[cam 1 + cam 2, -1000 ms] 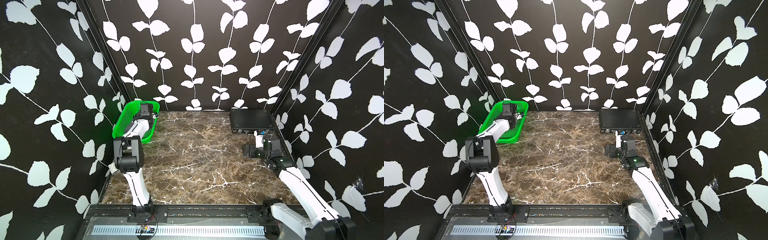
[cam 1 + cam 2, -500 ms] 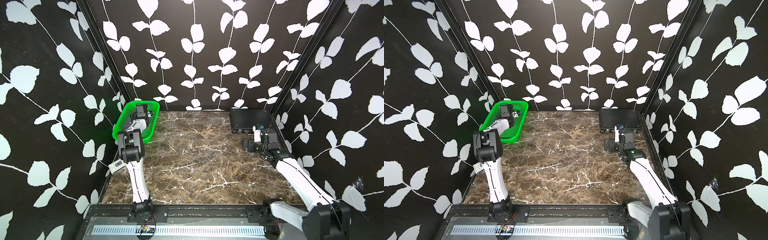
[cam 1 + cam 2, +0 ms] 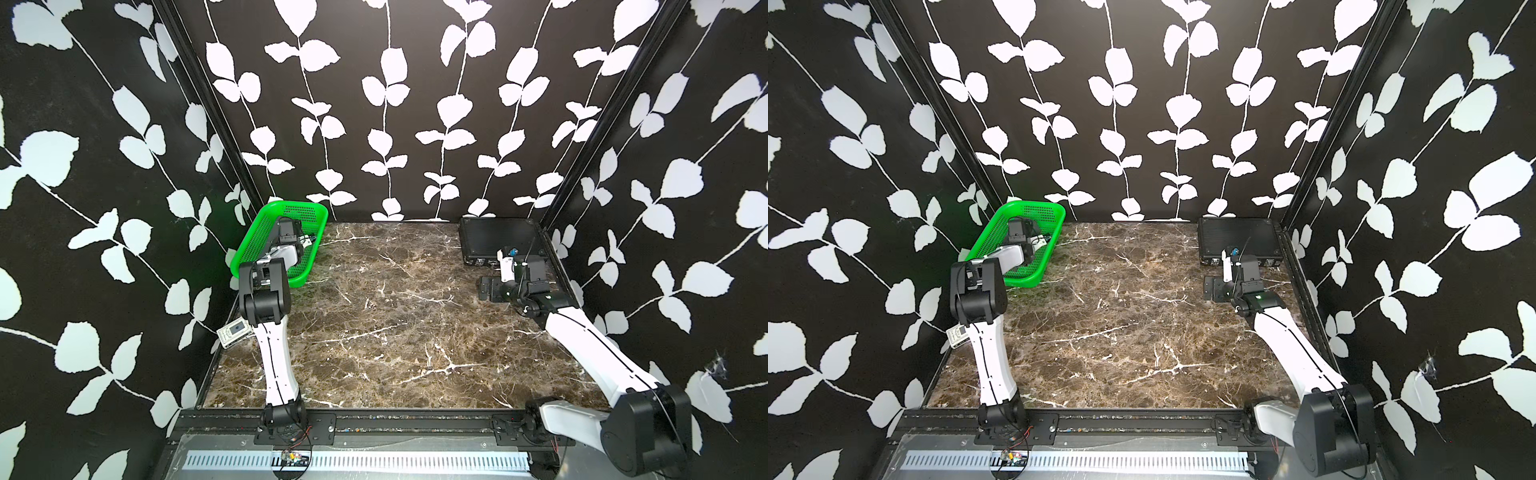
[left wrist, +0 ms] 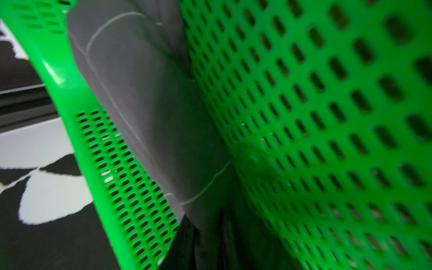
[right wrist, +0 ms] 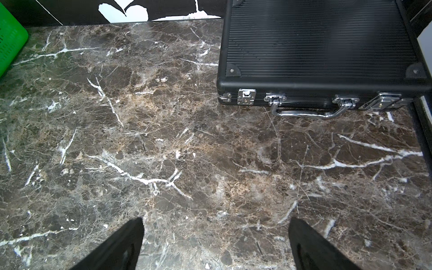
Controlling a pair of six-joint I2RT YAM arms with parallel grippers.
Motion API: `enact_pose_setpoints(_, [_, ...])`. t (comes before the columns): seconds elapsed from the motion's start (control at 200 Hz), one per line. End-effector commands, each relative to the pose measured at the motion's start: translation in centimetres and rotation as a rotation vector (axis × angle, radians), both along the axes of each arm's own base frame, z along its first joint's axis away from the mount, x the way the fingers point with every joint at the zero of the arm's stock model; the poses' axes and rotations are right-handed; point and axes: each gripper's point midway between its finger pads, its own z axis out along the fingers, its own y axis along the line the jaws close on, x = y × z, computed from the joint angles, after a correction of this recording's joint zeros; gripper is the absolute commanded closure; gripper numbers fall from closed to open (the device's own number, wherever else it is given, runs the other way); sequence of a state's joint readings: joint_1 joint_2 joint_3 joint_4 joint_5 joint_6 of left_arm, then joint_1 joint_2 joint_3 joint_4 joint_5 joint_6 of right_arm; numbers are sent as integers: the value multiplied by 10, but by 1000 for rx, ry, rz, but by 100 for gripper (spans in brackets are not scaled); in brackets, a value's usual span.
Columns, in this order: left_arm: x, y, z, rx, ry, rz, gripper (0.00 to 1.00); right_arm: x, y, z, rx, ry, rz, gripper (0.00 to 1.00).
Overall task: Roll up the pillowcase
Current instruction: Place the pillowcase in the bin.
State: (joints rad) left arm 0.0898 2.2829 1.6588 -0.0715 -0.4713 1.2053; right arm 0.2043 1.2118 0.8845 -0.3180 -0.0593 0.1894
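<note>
Quick status from my end. The pillowcase (image 4: 140,105) is inside the basket (image 3: 253,237), rolled into a fat grey tube with a couple of its thin white lines showing. In the left wrist view it leans against the basket (image 4: 327,117) where the holed side wall meets the floor, touching both. In both top views the arm blocks the inside of the basket, so I can't pick the fabric out there.

The left gripper (image 3: 289,230) is down inside the basket. In the wrist view the left gripper (image 4: 207,238) is just two dark blurry fingers (image 4: 184,243) at the frame edge, with the end of the roll running between them. I honestly can't tell if they're pinching the cloth or only sitting either side of it.

The right gripper (image 3: 486,289) is well away from the basket, over on the opposite side of the table (image 3: 395,332). It hangs just above the marble with the fingers spread as wide as they go. The right gripper (image 5: 216,224) has nothing between its fingers.

A black case (image 3: 498,237) lies flat and closed in the back corner opposite the basket. The right wrist view shows the case (image 5: 315,46) with its chrome latches and handle facing the gripper.
</note>
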Motion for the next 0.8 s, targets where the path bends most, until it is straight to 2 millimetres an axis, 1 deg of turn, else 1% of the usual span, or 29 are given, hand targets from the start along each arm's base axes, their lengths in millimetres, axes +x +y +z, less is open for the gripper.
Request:
enact_pose_setpoints(0.0, [-9,-20,22,-86,5,-30,67,16,7,27,-2,-76,25,1])
enact_pose_setpoints(0.1, [-10,-22,39,-108,-18,-35,55,18,12,27,-11,-76,44,0])
enact_pose_setpoints(0.215, [-15,-25,59,-157,-37,-33,46,20,15,27,-17,-77,57,1])
enact_pose_setpoints(0.265, [-19,-30,64,-187,-33,-46,43,22,17,27,-18,-78,63,1])
enact_pose_setpoints(0.335, [-26,-37,67,-230,-8,-69,34,24,19,29,-25,-83,74,1])
enact_pose_setpoints(0.45, [-40,-46,65,-305,41,-106,30,27,24,30,-31,-83,96,1])
enact_pose_setpoints(0.485, [-46,-49,63,-326,57,-115,27,28,25,31,-31,-85,100,1])
enact_pose_setpoints(0.59, [-60,-56,69,-381,74,-126,25,28,26,30,-39,-86,107,0])
enact_pose_setpoints(0.675, [-66,-62,85,-435,46,-119,24,29,27,31,-47,-89,114,1])
enact_pose_setpoints(0.795, [-74,-59,113,-513,-11,-42,24,30,29,29,-47,-92,121,1])
